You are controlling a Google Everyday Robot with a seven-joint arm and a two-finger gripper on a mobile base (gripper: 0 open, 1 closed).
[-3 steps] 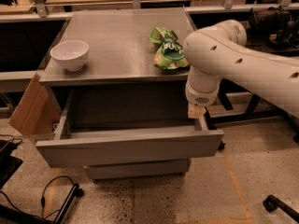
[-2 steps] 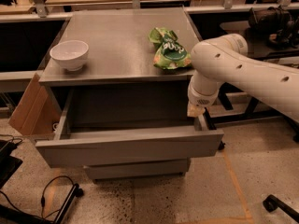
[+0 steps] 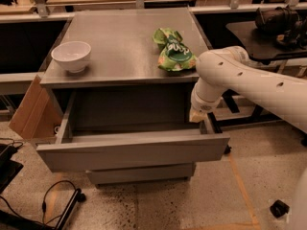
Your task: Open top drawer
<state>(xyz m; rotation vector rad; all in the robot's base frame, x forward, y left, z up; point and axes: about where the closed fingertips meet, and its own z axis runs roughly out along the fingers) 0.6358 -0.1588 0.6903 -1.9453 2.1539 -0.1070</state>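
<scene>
The top drawer (image 3: 129,152) is a wide grey drawer with a plain front panel. It stands pulled far out of the cabinet, and its grey box interior (image 3: 129,128) shows. My white arm reaches in from the right. My gripper (image 3: 197,116) hangs at the drawer's right side wall, near its front. The gripper's tip shows below the wrist. A lower grey drawer front (image 3: 141,174) shows below and is closed.
A white bowl (image 3: 71,55) sits on the cabinet top (image 3: 120,42) at the left. A green chip bag (image 3: 172,51) lies on the top at the right. A cardboard piece (image 3: 31,111) leans against the cabinet's left side. Cables lie on the floor at the lower left.
My arm has moved a little to the right and lower along the drawer's right side. The drawer stays open as before.
</scene>
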